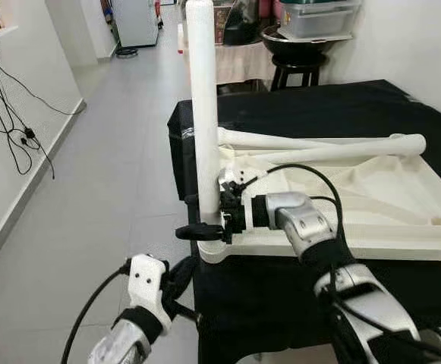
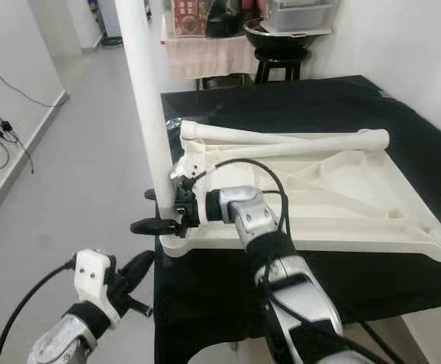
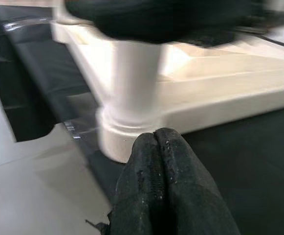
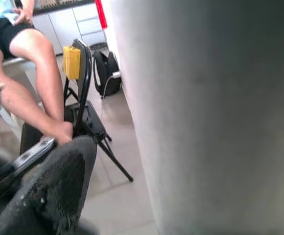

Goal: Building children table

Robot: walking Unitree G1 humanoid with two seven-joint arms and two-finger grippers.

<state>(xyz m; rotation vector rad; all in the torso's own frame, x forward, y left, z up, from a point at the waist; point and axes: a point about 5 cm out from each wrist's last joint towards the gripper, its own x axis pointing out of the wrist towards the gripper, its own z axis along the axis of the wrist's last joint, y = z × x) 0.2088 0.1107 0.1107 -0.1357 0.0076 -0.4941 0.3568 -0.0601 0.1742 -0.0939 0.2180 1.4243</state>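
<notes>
A white children's table top (image 1: 402, 220) lies upside down on a black-covered table (image 1: 341, 106). One white leg (image 1: 203, 114) stands upright in its near left corner socket (image 3: 127, 132). My right gripper (image 1: 201, 218) is open around this leg just above the socket; the leg (image 4: 205, 117) looms beside one finger (image 4: 58, 186) in the right wrist view. Two loose legs (image 1: 319, 148) lie across the top's far side. My left gripper (image 1: 186, 273) hangs shut, holding nothing, in front of that corner, its fingertips (image 3: 161, 139) pressed together.
Open tiled floor (image 1: 106, 174) runs along the table's left, with cables (image 1: 15, 129) on the wall. A stool with a black basin (image 1: 296, 53) stands behind the table. A seated person's leg (image 4: 34, 88) and a black folding chair (image 4: 85, 98) are to the side.
</notes>
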